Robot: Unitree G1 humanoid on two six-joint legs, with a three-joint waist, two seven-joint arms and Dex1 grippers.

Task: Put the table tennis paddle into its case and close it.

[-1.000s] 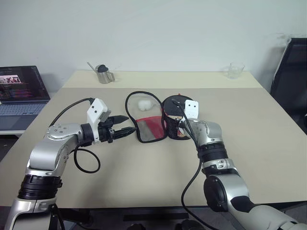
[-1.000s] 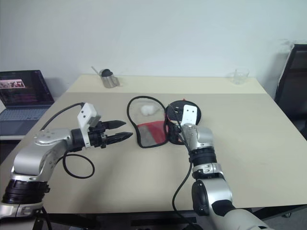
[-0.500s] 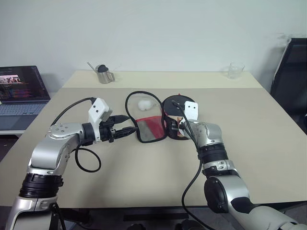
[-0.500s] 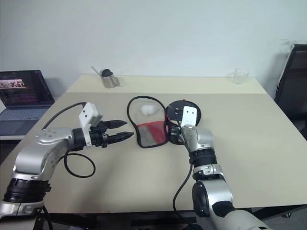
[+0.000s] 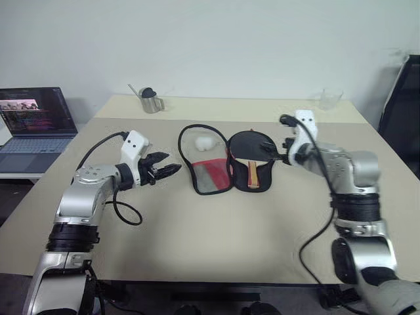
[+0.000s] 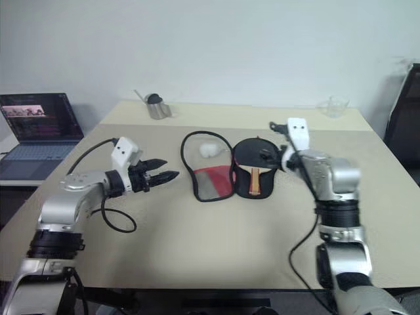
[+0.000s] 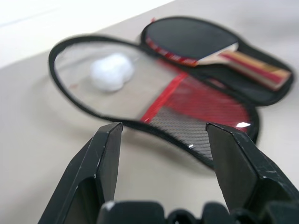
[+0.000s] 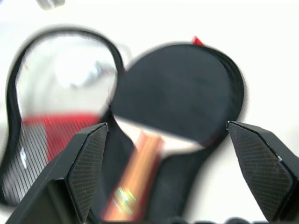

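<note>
- The table tennis paddle (image 5: 250, 152), flat with a round black rubber face, a red edge and a short light wooden handle with red stripes, lay face up in one half of the case (image 5: 223, 161). Its round head sat toward twelve o'clock and its handle pointed toward six.
- The case, a paddle-shaped black fabric zip pouch with a red panel and a black mesh pocket, lay spread open on the beige table (image 5: 210, 223). Its flap was folded out at nine o'clock of the paddle, and through the clear part of that flap a white ball (image 5: 203, 141) showed.
- By my reckoning the paddle was seated, so the step in hand was folding the flap over it. To do that well I judged I should take the flap by its outer black edge, not the mesh, swing it across so the rims met all round, and keep the handle from shifting out of its slot before going for the zip.
- My left gripper (image 5: 168, 172) hung just above the table at nine o'clock of the flap, near it but apart, fingers spread and empty.
- My right gripper (image 6: 267, 155) hovered at three o'clock of the paddle's head, jaws parted wide, grasping nothing.
</note>
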